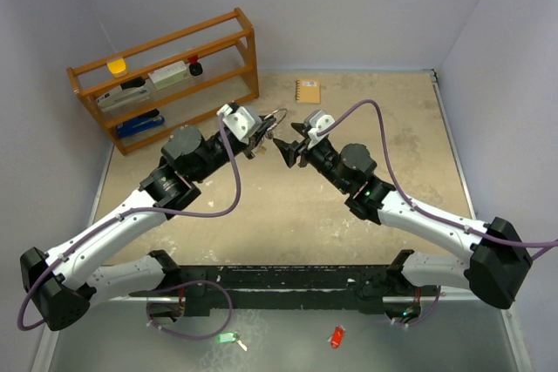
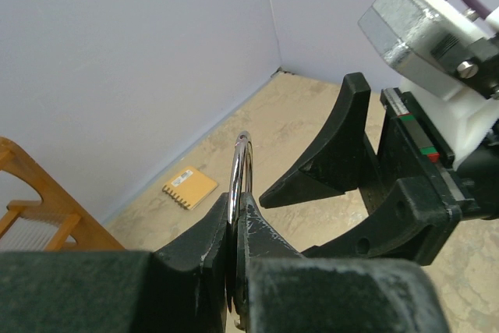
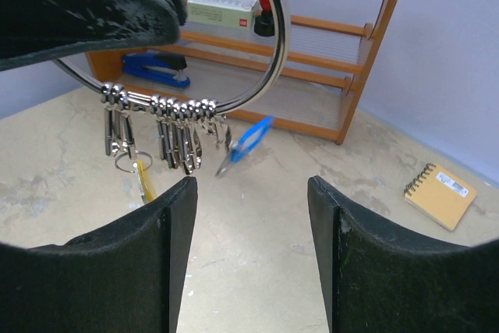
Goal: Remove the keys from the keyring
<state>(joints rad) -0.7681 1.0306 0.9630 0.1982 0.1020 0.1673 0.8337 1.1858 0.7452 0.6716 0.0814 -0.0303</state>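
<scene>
Several tiny silver keys (image 3: 175, 134) hang in a row from the bottom arc of the keyring (image 3: 277, 44). In the right wrist view a blue-tagged key (image 3: 248, 140) sits at the row's right end and a yellow tag (image 3: 144, 181) dangles below its left end. None looks to have come off this ring, so the job seems to be at an early step: one arm holds the ring in the air while the other lines up to take a key.

The left gripper (image 2: 238, 224) has its jaws pressed together on the keyring's wire, pinching it edge-on so the loop stands upright above the fingertips. The right gripper (image 3: 249, 193) faces the keyring from just beside it, jaws spread wide and holding nothing. Its fingers (image 3: 160, 255) are below and in front of the hanging keys, near them but not touching. From above, the two grippers meet nose to nose at the keyring, which is held up off the table (image 1: 392, 128).

Next, I judge, the right gripper must advance until one key or tag lies between its jaws, close on it, then work it along the wire to the split in the coil. The keys crowd together, so singling one out will take care. The blue-tagged key, sticking out at the end, looks the easiest. A hard pull could twist the ring in the left gripper's narrow pinch.
</scene>
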